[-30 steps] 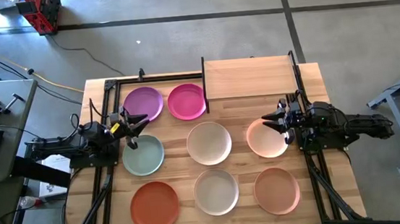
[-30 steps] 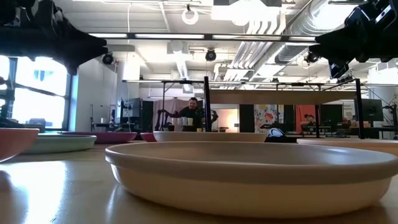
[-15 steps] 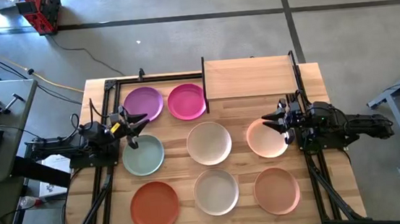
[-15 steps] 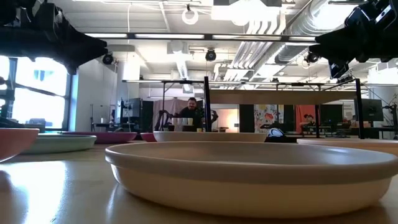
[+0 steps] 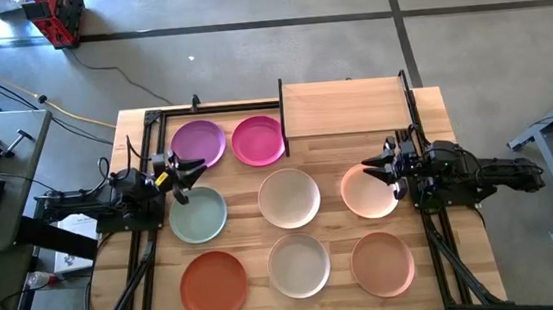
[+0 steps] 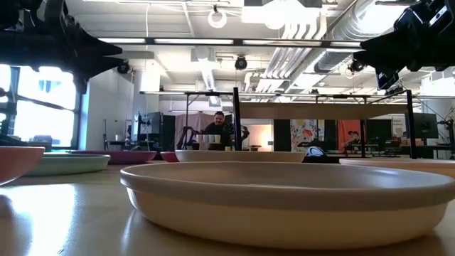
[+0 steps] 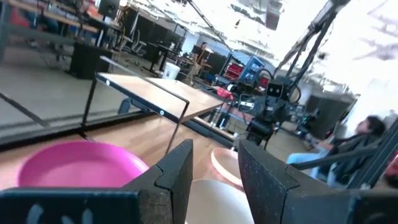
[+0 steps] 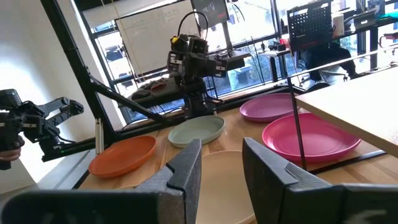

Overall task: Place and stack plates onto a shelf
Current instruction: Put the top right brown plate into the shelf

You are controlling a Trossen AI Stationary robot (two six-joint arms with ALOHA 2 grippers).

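At the frame's left you have the left pincer (image 5: 184, 173) released above the mint plate (image 5: 198, 215), plates spread over the surface (image 5: 327, 153) through the middle, the bare shelf (image 5: 345, 106) at upper centre-right, and the right pincer (image 5: 382, 173) released over a peach plate (image 5: 369, 193).

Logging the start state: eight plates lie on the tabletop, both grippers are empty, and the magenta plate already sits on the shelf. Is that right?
Not quite. The magenta plate lies on the tabletop beside the shelf, which holds nothing, as the high view shows. The left gripper and right gripper hold nothing.
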